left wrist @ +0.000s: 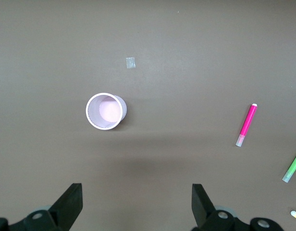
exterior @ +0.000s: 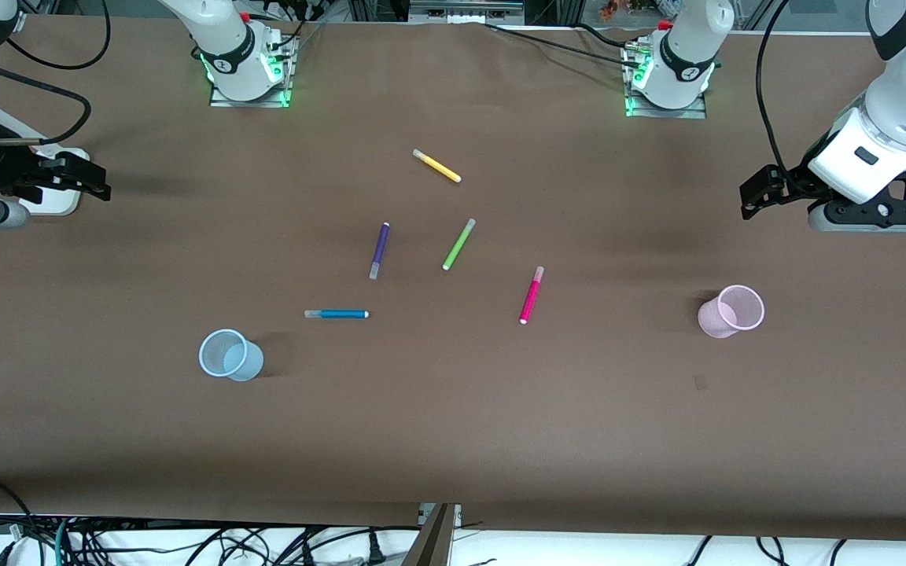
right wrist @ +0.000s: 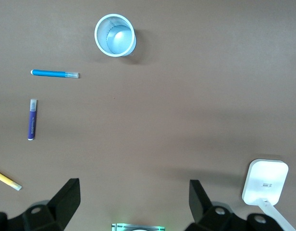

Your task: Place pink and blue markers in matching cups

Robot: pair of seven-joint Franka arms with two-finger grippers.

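The pink marker (exterior: 532, 295) lies flat near the table's middle and also shows in the left wrist view (left wrist: 247, 124). The pale pink cup (exterior: 731, 311) stands upright toward the left arm's end (left wrist: 106, 111). The blue marker (exterior: 336, 314) lies flat and shows in the right wrist view (right wrist: 55, 73). The pale blue cup (exterior: 230, 355) stands upright, nearer the front camera than the blue marker (right wrist: 115, 35). My left gripper (exterior: 756, 195) hangs open and empty over the left arm's end (left wrist: 137, 202). My right gripper (exterior: 87, 179) hangs open and empty over the right arm's end (right wrist: 133, 199).
A purple pen (exterior: 379, 250), a green pen (exterior: 458, 244) and a yellow pen (exterior: 436, 166) lie between the two bases and the task markers. A white device (right wrist: 265, 182) sits under my right gripper. A small tape patch (left wrist: 130, 62) lies by the pink cup.
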